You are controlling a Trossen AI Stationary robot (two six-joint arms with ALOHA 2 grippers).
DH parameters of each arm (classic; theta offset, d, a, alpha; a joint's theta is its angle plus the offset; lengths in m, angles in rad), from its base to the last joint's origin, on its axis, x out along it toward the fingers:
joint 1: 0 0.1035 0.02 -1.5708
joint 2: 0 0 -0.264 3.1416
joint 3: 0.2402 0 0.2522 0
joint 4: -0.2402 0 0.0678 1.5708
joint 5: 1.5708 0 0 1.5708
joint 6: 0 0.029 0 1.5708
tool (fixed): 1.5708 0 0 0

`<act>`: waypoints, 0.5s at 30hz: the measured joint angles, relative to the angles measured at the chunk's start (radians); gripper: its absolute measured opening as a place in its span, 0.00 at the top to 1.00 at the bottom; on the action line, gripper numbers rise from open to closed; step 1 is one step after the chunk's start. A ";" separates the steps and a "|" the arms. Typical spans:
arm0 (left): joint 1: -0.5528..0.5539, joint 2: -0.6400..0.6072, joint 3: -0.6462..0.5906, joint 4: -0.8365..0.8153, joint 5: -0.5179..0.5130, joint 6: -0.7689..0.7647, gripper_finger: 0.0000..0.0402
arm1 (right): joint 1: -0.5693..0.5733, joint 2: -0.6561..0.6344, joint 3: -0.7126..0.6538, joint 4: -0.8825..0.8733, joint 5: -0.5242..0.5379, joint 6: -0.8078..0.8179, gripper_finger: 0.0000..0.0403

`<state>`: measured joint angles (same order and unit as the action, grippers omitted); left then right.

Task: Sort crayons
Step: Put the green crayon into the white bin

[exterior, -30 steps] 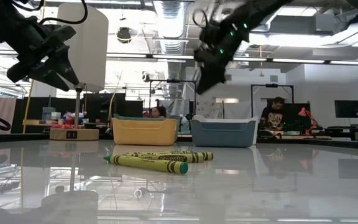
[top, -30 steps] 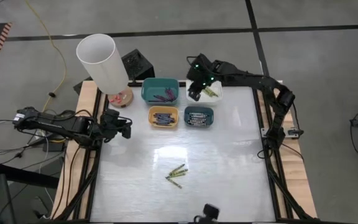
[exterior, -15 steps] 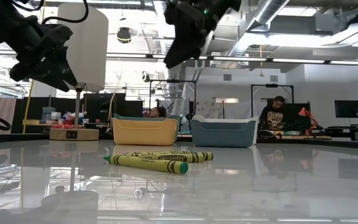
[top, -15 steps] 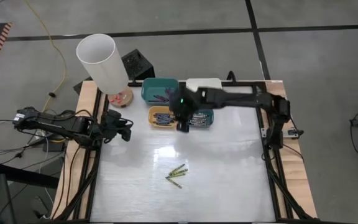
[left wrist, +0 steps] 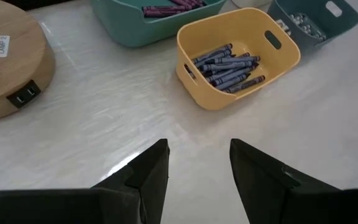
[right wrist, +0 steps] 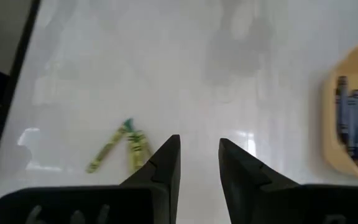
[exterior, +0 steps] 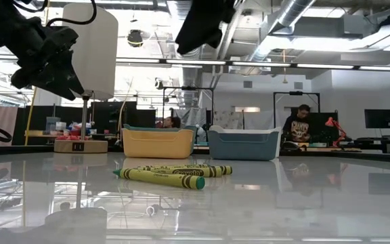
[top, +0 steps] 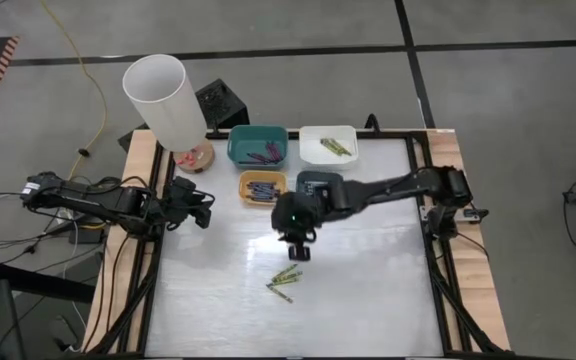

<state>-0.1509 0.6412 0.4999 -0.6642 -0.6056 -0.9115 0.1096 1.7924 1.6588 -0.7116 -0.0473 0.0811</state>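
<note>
R gripper point(top: 298, 247), jaws apart & empty, has swung from white rectangular plastic bin point(top: 313, 133) to over last yellow-green wax crayons point(top: 285, 281), next pick; L gripper point(top: 201, 207) idle, parted, empty.

Bright overhead ceiling lights point(exterior: 202, 24); glare patches on glossy white table point(top: 268, 245); right wrist view motion-blurred, low view background backlit.

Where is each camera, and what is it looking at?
High view: above, looking straight down; both arms show, right gripper above the loose crayons.
Low view: table height, looking across at those crayons; arms overhead.
Left wrist view: past open fingers toward the yellow bin.
Right wrist view: past open fingers toward the crayons.
Shared: both wrist views show the yellow bin.
</note>
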 joint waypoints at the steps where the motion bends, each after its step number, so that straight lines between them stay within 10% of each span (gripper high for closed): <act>1: 0.000 0.000 0.000 0.000 0.000 0.000 0.60 | 0.016 0.000 0.000 0.000 0.007 0.008 0.73; 15: 0.000 0.001 0.000 -0.003 0.000 0.000 0.60 | 0.167 0.132 0.000 0.013 0.125 0.013 0.73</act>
<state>-0.1509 0.6418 0.4999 -0.6675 -0.6057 -0.9119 0.2767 1.9243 1.6592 -0.6983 0.0780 0.0944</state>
